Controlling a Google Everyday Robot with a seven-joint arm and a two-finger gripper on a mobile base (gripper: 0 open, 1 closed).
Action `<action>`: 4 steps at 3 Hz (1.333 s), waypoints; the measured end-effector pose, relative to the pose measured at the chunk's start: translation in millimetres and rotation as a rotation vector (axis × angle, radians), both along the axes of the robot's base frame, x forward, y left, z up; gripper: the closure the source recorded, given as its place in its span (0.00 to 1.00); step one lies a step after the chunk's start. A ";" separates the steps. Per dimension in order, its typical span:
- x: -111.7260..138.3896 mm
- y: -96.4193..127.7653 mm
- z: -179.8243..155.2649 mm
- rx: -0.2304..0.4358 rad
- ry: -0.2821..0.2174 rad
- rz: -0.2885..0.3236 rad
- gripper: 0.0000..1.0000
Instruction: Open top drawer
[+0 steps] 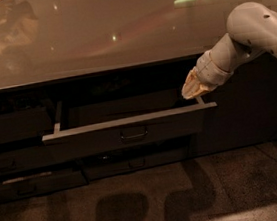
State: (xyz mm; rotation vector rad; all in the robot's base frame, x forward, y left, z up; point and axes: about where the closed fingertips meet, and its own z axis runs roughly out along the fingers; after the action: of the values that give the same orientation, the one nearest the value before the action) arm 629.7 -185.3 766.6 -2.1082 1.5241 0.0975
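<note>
1. Several soft shadows lie on the speckled floor [239, 196], nearest the camera, below the cabinet.
2. Shallower dark drawer fronts [135, 162] sit shut low down, under the open one.
3. The top drawer [87, 140] stands pulled out from the cabinet. Its dark front faces the camera, with a small loop handle [134, 133] at centre and a pale top edge.
4. My gripper [195, 89] hangs just above the drawer's right end, behind its front. It is pressed together; whether it touches the drawer I cannot tell.
5. My pale arm [250, 33] reaches in from the right, above a dark cabinet panel [250, 119].
6. Farthest back, the glossy countertop [94, 37] carries light reflections.
</note>
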 end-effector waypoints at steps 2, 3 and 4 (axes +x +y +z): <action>54.7 -38.7 -33.4 -0.053 0.130 -0.114 1.00; 69.4 -52.4 -25.4 -0.056 0.102 -0.136 1.00; 64.6 -51.6 -29.2 -0.065 0.095 -0.139 1.00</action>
State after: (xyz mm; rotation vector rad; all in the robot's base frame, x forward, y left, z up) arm 694.2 -236.9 737.4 -2.0663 1.7469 0.1011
